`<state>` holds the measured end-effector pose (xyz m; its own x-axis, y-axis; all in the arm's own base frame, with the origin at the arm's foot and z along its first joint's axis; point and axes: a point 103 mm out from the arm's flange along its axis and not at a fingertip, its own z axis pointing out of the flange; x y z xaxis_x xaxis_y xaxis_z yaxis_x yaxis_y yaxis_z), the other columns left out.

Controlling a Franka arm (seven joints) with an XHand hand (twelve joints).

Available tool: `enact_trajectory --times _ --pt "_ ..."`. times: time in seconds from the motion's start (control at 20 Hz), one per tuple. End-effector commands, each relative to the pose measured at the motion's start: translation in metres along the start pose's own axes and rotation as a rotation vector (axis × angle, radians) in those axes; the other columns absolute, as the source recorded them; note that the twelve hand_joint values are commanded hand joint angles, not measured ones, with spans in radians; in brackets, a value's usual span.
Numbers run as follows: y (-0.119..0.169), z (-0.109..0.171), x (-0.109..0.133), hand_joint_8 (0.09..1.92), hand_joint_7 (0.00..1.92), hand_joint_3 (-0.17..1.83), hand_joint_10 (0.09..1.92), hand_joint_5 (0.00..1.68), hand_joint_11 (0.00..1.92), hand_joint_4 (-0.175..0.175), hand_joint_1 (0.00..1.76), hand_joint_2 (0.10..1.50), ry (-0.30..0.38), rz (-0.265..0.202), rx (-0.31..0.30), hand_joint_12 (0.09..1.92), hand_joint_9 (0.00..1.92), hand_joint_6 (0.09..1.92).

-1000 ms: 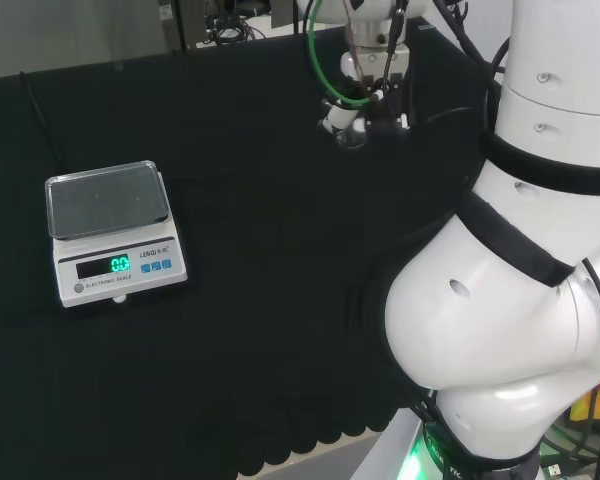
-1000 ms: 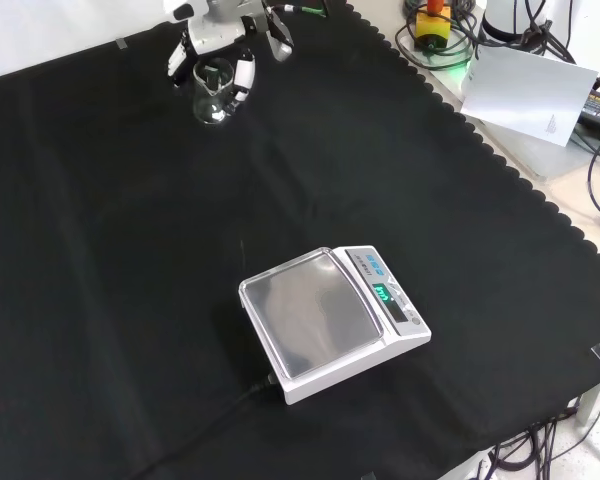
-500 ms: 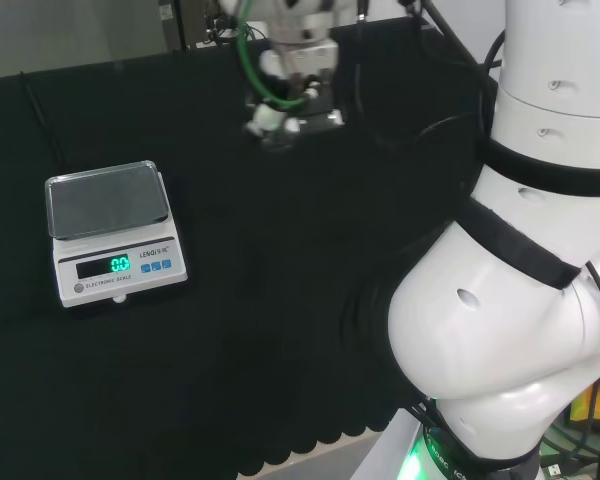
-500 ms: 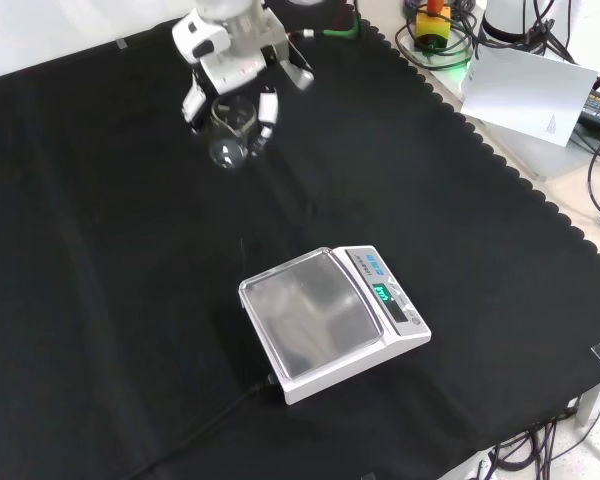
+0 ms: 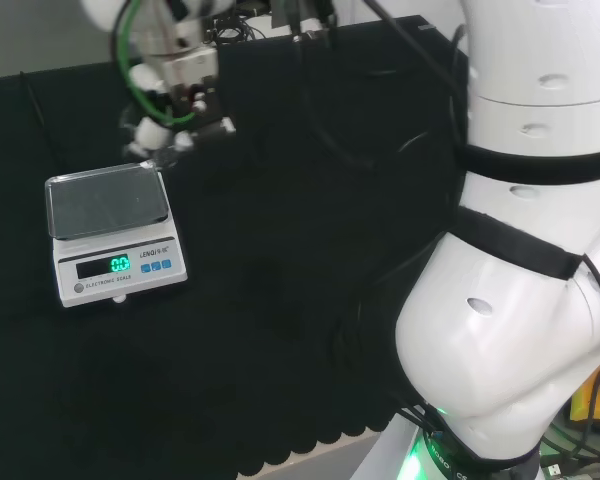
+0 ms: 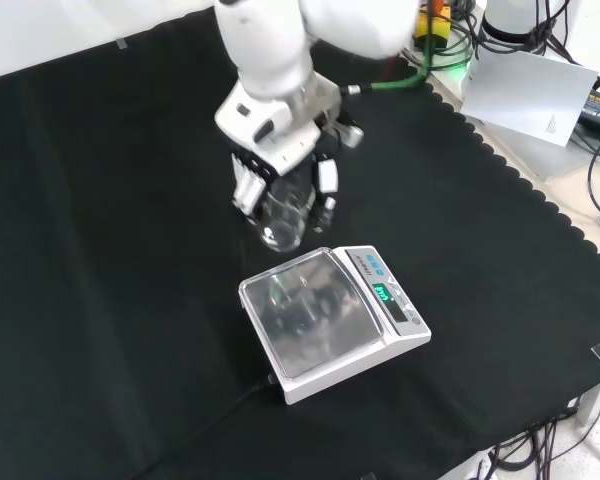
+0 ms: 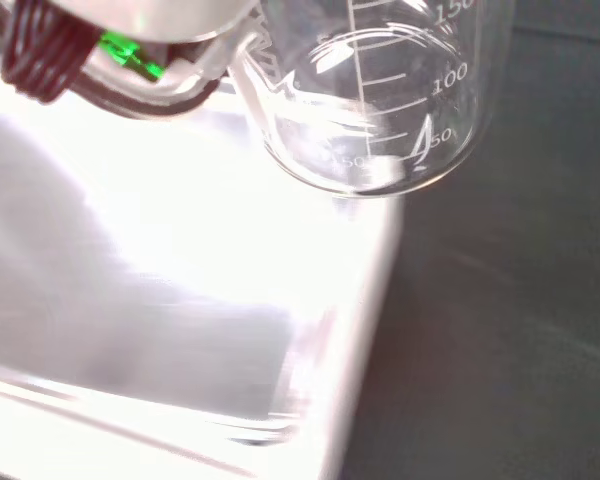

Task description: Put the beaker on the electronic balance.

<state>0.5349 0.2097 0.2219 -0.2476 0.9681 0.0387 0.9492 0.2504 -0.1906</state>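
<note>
1. Black cloth covers the tabletop [image 6: 100, 250], its scalloped edge running along the side nearest the cables and equipment in the front view.
2. From the top of the front view the white robot arm [image 6: 270, 40] reaches down, and the black and white robot hand [image 6: 280, 130] hangs palm-down with its fingers [image 6: 326, 178] pointing toward the cloth.
3. Those fingers are curled round a clear glass beaker with printed graduation marks [image 6: 283, 212], grasping it from above and holding it roughly upright.
4. Raised off the cloth, the beaker hangs directly under the robot hand, its base past the fingertips.
5. In the wrist view the beaker [image 7: 380, 100] shows its graduation marks and a clear base, with no contents visible.
6. A white electronic balance with a shiny square steel pan and a lit green display [image 6: 330, 320] sits just below and in front of the robot hand in the front view; the beaker hangs beside the pan's far edge, not resting on it.
7. In the head view the robot hand [image 5: 175, 100] hovers just past the balance's [image 5: 110, 230] far right corner.
</note>
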Motion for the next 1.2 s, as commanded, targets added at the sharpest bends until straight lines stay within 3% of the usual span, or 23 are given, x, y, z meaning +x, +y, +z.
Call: enact_trajectory --times 0.05,0.4,0.85,1.0,1.2 --pt "0.014 0.024 0.073 1.57 0.81 0.63 1.13 0.89 1.29 -0.175 1.13 0.86 -0.012 -0.117 0.073 1.06 1.21 1.27" --pt "0.028 0.043 0.071 1.57 0.81 0.63 1.13 0.9 1.28 -0.175 1.13 0.85 -0.007 -0.121 0.101 1.06 1.21 1.27" --pt "0.036 0.045 0.059 1.53 0.79 0.58 1.04 0.87 1.36 -0.174 1.12 0.89 0.017 -0.13 0.129 0.95 1.21 1.29" --pt "0.036 0.047 0.056 1.44 0.77 0.84 0.81 0.59 1.34 -0.146 1.09 0.66 0.013 -0.13 0.159 0.9 1.23 1.33" --pt "0.035 0.048 0.052 1.3 0.71 0.93 0.62 0.43 1.18 -0.095 1.02 0.56 0.01 -0.13 0.179 0.95 1.16 1.25"
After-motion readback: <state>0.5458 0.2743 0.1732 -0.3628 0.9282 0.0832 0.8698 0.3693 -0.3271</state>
